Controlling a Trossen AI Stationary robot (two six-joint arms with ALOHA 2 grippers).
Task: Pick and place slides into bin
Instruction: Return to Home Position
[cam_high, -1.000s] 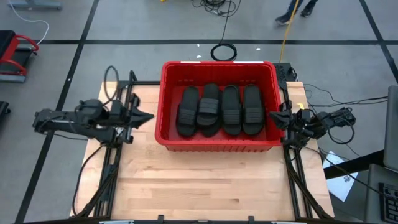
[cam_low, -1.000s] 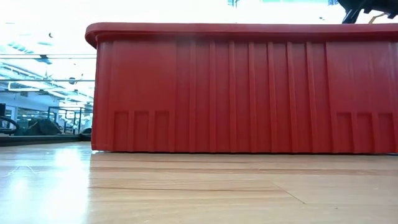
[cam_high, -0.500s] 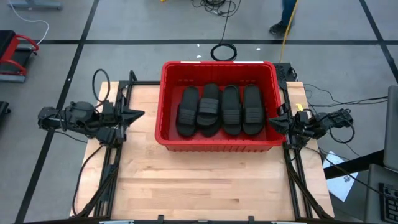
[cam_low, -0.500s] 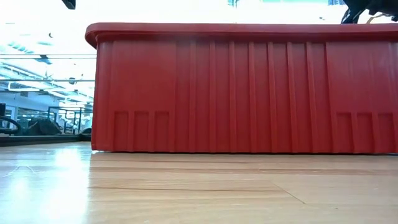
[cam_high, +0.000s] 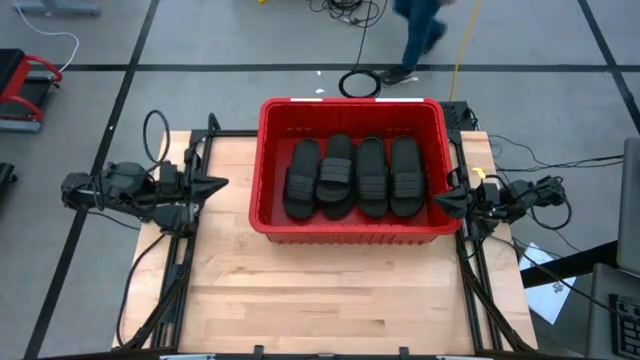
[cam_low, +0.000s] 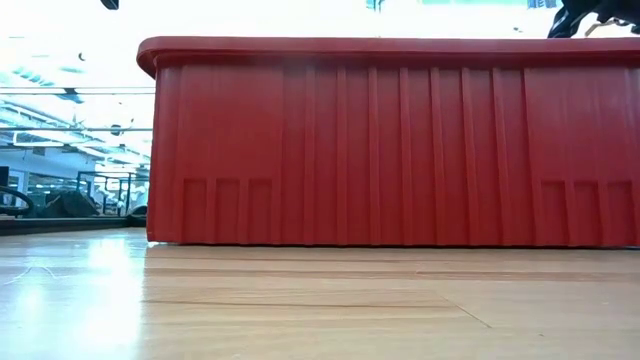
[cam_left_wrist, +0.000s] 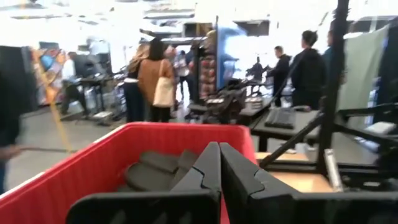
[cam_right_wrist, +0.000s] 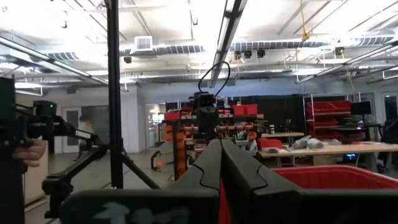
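Left end effector (cam_high: 221, 182) pinched together near bin (cam_high: 262, 150); stacked slides (cam_high: 352, 178) partly hidden.

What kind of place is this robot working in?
Probably a big workshop or lab: exposed ceiling ducts, metal shelving loaded with red storage bins, and people standing about behind the large red plastic tub.

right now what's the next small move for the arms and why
Probably just tuck both arms into their rest pose. The slides lie side by side in the bin, none shows on the table, and the left gripper and right gripper sit shut and empty off the bin's two sides, so nothing seems left to pick.
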